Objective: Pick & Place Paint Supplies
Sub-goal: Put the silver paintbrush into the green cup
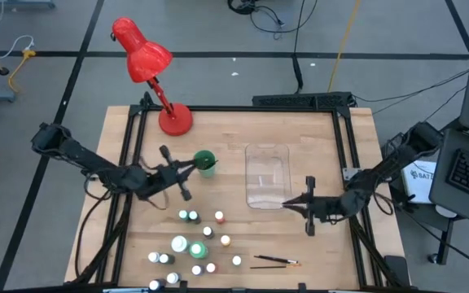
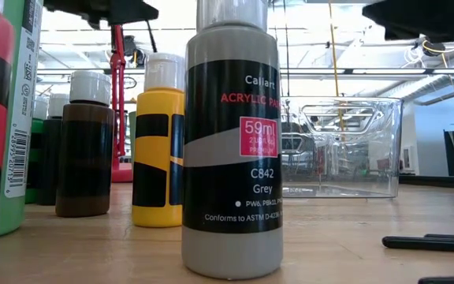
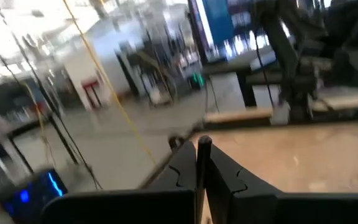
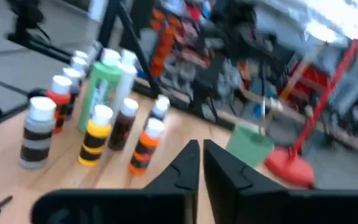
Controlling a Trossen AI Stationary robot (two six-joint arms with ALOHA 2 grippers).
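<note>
**Both pincers shut, the left on a thin dark stick, above the worktop, paint bottles clustered at the near edge**

From above, the wooden worktop [image 1: 234,163] carries a cluster of small paint bottles [image 1: 194,244] with white caps along its near edge, and two thin brushes [image 1: 275,261] lying side by side just to the right of them. A clear plastic bin [image 1: 267,175] sits near the middle, a green cup [image 1: 205,162] to its left, and a red desk lamp [image 1: 149,69] at the far left corner.

The left pincer [image 1: 192,167] hangs just beside the green cup, fingers pressed together on a thin dark stick; its wrist view shows it between the closed tips [image 3: 202,152], with the room and the table's edge beyond. The right pincer [image 1: 287,204] sits at the near edge of the clear bin, also closed but holding nothing, as its wrist view shows [image 4: 199,152].

The low view alone lets labels be read: a grey bottle [image 2: 231,150] stands closest, with a yellow bottle [image 2: 158,142] and a brown bottle [image 2: 85,146] behind it, and dark brush handles [image 2: 432,243] lying at the right. The right wrist view alone shows the bottles from the side, standing upright in a loose group [image 4: 98,118], with the cup and lamp base beyond.
</note>
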